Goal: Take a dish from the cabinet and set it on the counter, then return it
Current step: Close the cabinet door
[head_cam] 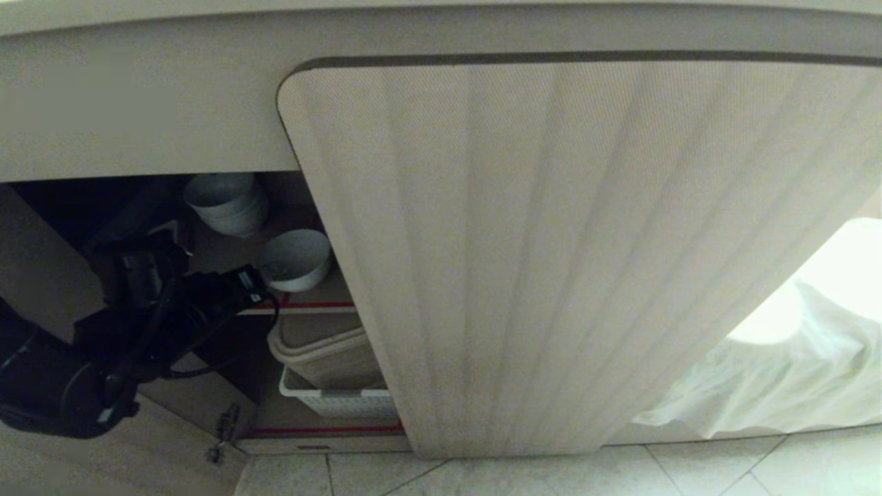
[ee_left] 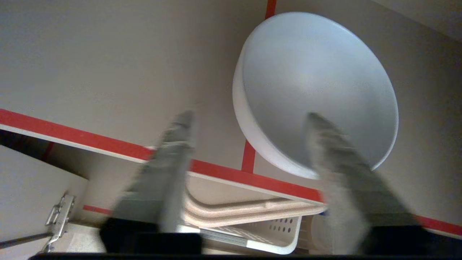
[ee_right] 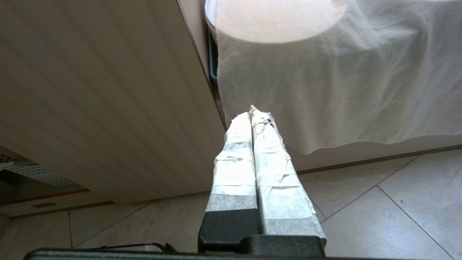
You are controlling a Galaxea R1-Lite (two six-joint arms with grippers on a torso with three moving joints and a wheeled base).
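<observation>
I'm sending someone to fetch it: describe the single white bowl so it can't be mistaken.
Look into the open cabinet, on the upper red-edged shelf. The bowl stands alone near the front edge, unlike the stack of bowls farther back.

Pale glossy square floor tiles (head_cam: 620, 472) with thin dark grout lines lay below. Crumpled white cloth (head_cam: 785, 372) hung beside, brightly lit near its upper edge. Stacked beige plastic tubs (head_cam: 331, 355) sat inside a white perforated plastic basket (head_cam: 337, 401).

One dish (head_cam: 295, 260), one bowl stack (head_cam: 227, 201)
</observation>
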